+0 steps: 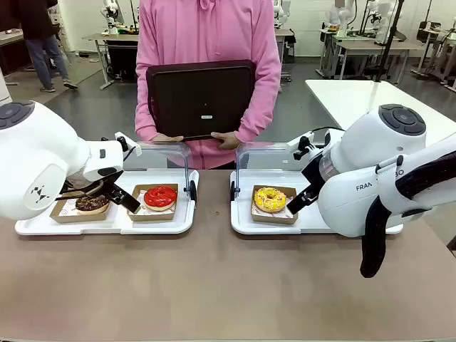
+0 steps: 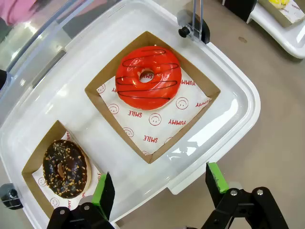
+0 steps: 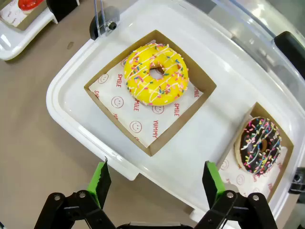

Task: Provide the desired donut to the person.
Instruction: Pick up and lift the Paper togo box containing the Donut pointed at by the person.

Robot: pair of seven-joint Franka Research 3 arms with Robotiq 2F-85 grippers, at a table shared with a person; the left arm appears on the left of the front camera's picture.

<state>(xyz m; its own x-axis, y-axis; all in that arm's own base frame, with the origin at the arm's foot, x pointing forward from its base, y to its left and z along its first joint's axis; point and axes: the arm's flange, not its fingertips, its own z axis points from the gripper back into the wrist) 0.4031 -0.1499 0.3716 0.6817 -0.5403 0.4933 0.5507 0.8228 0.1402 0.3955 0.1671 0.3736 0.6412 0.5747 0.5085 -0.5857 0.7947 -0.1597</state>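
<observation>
The person (image 1: 208, 32) in a pink hoodie stands at the far side, holding a dark tray (image 1: 201, 98) upright in both hands. In the left white tray (image 1: 107, 224) a red-glazed donut (image 1: 160, 197) (image 2: 148, 78) and a chocolate nut donut (image 1: 92, 203) (image 2: 64, 168) sit in cardboard boxes. My left gripper (image 1: 123, 197) (image 2: 160, 185) hovers open over that tray's front edge, between the two boxes. The right white tray (image 1: 246, 224) holds a yellow sprinkled donut (image 1: 270, 199) (image 3: 156, 74) and a chocolate sprinkled donut (image 3: 259, 145). Above its front rim my right gripper (image 1: 298, 201) (image 3: 155, 179) is open and holds nothing.
Clear hinged lids (image 1: 162, 153) (image 1: 262, 153) stand raised behind both trays. The brown table (image 1: 214, 285) stretches bare in front of the trays. A narrow gap of tabletop separates the two trays.
</observation>
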